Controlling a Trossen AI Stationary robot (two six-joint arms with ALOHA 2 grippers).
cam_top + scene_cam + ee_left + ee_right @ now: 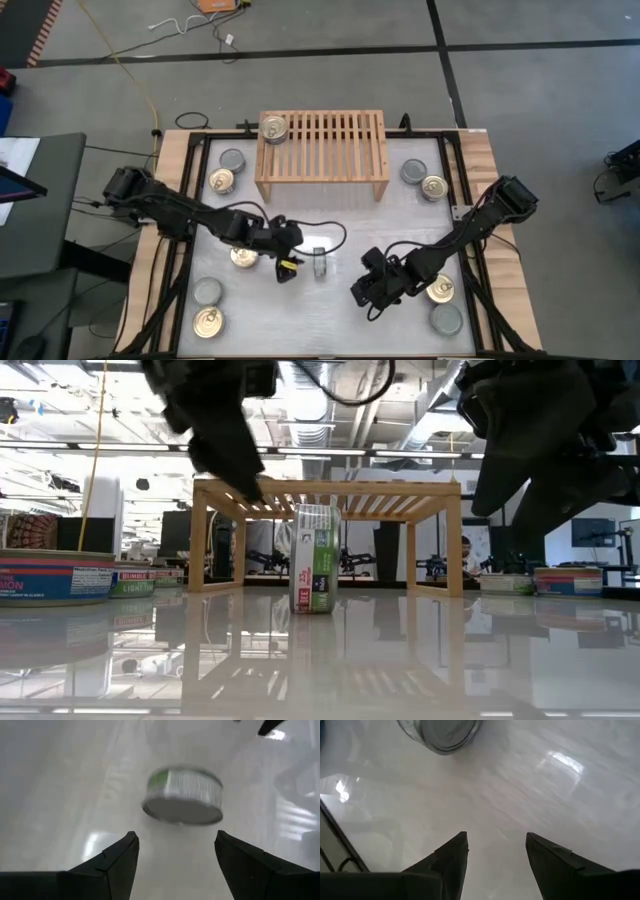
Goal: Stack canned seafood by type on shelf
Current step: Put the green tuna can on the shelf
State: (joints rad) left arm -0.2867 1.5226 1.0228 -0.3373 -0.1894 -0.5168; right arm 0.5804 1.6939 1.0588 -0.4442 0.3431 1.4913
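Observation:
A green-labelled can (319,264) stands on its rim in the middle of the table; it also shows in the low view (314,558) and the left wrist view (182,796). My left gripper (285,266) is open and empty just left of it, with the can ahead of its fingertips (175,850). My right gripper (365,293) is open and empty to the can's right and nearer the front edge (496,850). The wooden shelf (320,150) stands at the back, with one gold-topped can (273,128) lying flat on its slatted top at the left end.
Cans lie flat on the table. On the left are grey (232,159), gold (221,180), gold (243,256), grey (207,291) and gold (207,322). On the right are grey (413,171), gold (434,187), gold (441,289) and grey (446,319). The standing can (440,732) shows ahead of my right gripper.

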